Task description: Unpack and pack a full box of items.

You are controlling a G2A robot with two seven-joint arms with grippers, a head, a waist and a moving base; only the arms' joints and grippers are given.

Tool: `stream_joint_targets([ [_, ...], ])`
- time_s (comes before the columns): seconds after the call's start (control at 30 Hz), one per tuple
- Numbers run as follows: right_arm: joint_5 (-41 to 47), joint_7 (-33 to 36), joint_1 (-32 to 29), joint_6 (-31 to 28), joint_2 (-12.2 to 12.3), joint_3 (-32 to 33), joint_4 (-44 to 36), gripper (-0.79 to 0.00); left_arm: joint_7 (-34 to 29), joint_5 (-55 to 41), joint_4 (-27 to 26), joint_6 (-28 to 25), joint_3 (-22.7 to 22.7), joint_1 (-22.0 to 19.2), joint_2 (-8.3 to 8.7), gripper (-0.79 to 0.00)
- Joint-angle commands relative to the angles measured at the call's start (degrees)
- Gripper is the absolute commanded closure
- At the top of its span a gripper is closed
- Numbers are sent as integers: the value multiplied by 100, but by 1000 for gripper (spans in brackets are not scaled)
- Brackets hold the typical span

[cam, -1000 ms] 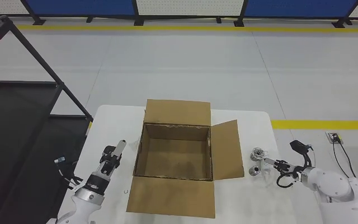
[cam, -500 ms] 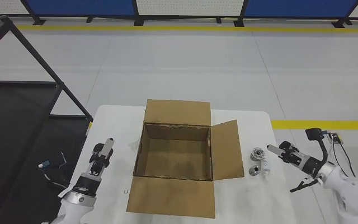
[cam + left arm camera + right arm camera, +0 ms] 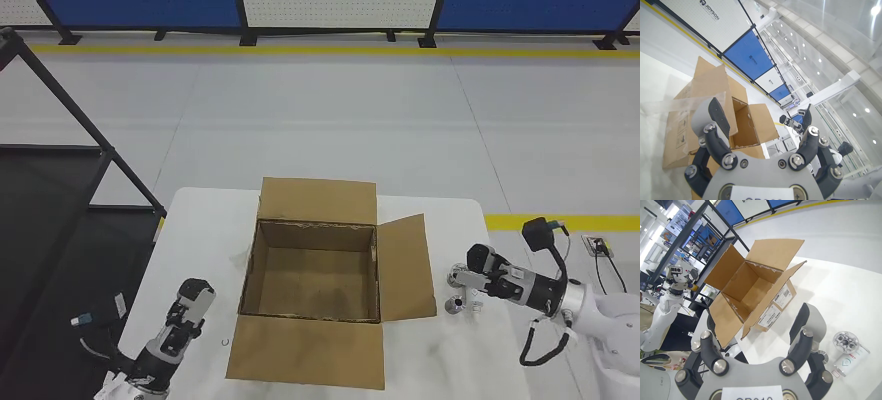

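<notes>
Grey hall floor (image 3: 330,110) with yellow lines (image 3: 300,49), blue and white panels (image 3: 140,12) at the far side, black frame (image 3: 70,110) on the left. In front of all this, one white tabletop (image 3: 200,230).

Two grippers. Left gripper (image 3: 761,106): wide open, pads (image 3: 718,115) well apart, nothing between them. Placed above the tabletop near the near-left corner, apart from the box. Right gripper (image 3: 757,310): also spread wide, holding nothing. Placed close to the right edge, just beside the small items, these lying outside its fingers.

Three small items, in one group between the box and the right edge:
- one round clear case (image 3: 846,341) with a gear-like metal part inside, lying flat;
- one small metal disc (image 3: 822,353) just beside it;
- one flat clear packet (image 3: 849,361), touching the case or almost touching it, cannot tell which.

One box (image 3: 316,236) of brown cardboard, in the middle of the tabletop, upright, mouth pointing up. Long axis seemingly parallel to the near edge.

Four flaps, all open:
- far one leaning back toward the far edge;
- near one spread flat toward the near edge;
- right one spread toward the small items;
- left one raised and tilted outward.

Torn corrugated edges along the rim. Brown bottom in view inside. Two white labels (image 3: 770,314) on the outer wall facing the right edge. Strip of clear tape (image 3: 696,103) on the flap nearest to the left gripper.
</notes>
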Motion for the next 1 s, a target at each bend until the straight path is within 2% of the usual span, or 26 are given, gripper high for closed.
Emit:
stream_joint_targets([
  [0.0,2,3,135,-37,13,-133,142,-785,-218,78,12,47,172,-12,7,-785],
  [0.2,-7,-39,255,-121,64,-295,329,-785,-399,859,263,652,977,-498,-10,-785],
  [0.37,2,-129,190,-169,112,-291,365,-785,-490,1159,363,673,1530,-754,-29,-785],
  [0.53,21,-206,122,-186,158,-287,373,-785,-442,1122,364,522,1636,-799,-27,-785],
  [0.67,40,-259,98,-182,193,-305,365,-785,-798,1216,362,396,1699,-773,4,-785],
  [0.77,52,-278,117,-177,215,-354,364,-785,-915,1497,497,661,1812,-875,8,-785],
  [0.97,16,-301,197,-160,260,-473,403,-785,-653,1656,802,1116,1988,-1147,-22,-785],
])
